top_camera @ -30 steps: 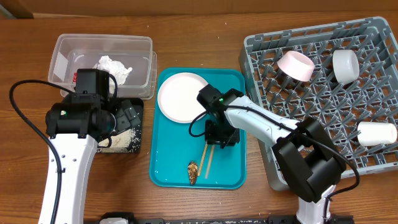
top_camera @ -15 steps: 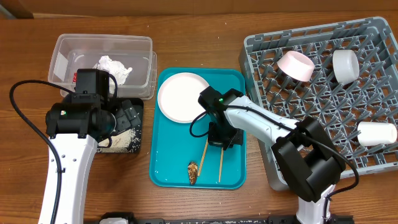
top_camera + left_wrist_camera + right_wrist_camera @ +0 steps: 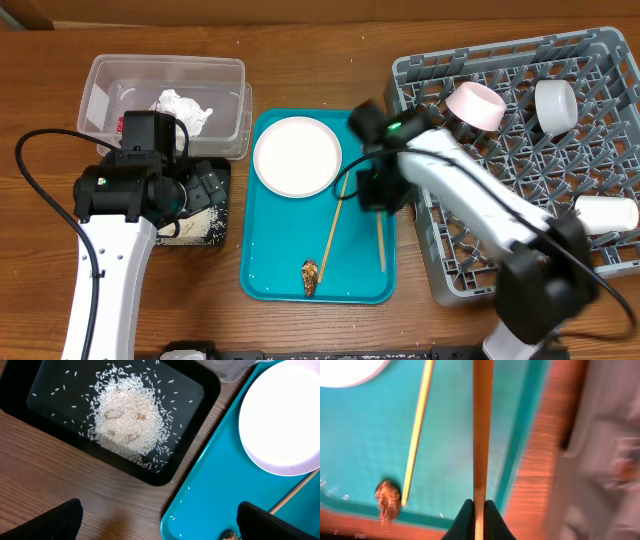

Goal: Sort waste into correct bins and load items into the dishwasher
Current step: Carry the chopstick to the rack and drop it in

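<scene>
My right gripper (image 3: 379, 197) is shut on one wooden chopstick (image 3: 380, 240) and holds it over the right edge of the teal tray (image 3: 265, 280); it shows pinched between the fingers (image 3: 479, 510) in the right wrist view. The other chopstick (image 3: 333, 228) lies on the tray beside a brown food scrap (image 3: 311, 277). The white plate (image 3: 297, 156) sits at the tray's top. My left gripper (image 3: 160, 520) is open and empty over the black tray (image 3: 45, 390), which holds rice (image 3: 127, 417). The napkin (image 3: 180, 108) lies in the clear tub (image 3: 165, 68).
The grey dish rack (image 3: 420, 75) at right holds a pink bowl (image 3: 475, 104), a white cup (image 3: 554, 105) and another white piece (image 3: 606, 214). A few rice grains lie on the teal tray (image 3: 200, 505).
My right gripper has lifted one chopstick off the tray and moved right toward the dish rack. The other chopstick stays on the tray. The left arm has not moved.
</scene>
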